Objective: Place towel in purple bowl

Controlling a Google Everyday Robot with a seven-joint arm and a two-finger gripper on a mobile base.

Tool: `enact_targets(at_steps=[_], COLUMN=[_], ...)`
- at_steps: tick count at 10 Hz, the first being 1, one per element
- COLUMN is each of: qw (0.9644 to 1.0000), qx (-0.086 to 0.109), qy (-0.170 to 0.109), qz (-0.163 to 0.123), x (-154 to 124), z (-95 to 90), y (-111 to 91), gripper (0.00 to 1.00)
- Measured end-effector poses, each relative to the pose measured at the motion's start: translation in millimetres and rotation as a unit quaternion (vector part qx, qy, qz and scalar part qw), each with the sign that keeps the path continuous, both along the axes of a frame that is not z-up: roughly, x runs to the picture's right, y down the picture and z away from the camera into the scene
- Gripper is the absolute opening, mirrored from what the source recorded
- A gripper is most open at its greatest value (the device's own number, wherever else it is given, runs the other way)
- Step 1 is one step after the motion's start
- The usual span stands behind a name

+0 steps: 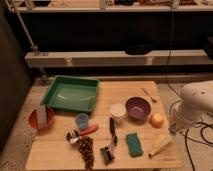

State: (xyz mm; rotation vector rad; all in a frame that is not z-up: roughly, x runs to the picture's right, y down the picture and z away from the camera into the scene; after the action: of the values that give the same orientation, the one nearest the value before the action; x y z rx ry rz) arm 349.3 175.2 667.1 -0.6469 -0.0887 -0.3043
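The purple bowl (138,108) stands on the right half of the wooden table (60,152), between a white cup (118,111) and an orange fruit (157,120); nothing lies in it. No towel shows anywhere in the camera view. My white arm (196,102) bulks at the right edge of the view, just beyond the table's right side and right of the bowl. My gripper shows below the arm's body; it is shut, and nothing shows in it.
A green tray (75,94) sits at the back left, an orange-brown bowl (35,120) at the left edge. A blue cup (82,120), carrot (90,130), grapes (87,150), black tools (112,132), green pad (133,144) and a yellow object (160,145) fill the front. Shelving stands behind.
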Motion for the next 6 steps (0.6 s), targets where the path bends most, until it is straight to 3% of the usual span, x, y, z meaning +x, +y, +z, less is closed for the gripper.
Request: enact_targets(at_steps=[2,3,6], qw=[0.9989,0.9955,0.9854], qx=[0.01,0.031,0.08], qy=[-0.026,-0.065,-0.12], qz=[0.037,0.061,0.091], x=[29.7,42.0,63.4], z=[4.6,-0.1,-11.9], y=[1.6,0.1,-5.4], gripper=[0.0,0.0,0.0])
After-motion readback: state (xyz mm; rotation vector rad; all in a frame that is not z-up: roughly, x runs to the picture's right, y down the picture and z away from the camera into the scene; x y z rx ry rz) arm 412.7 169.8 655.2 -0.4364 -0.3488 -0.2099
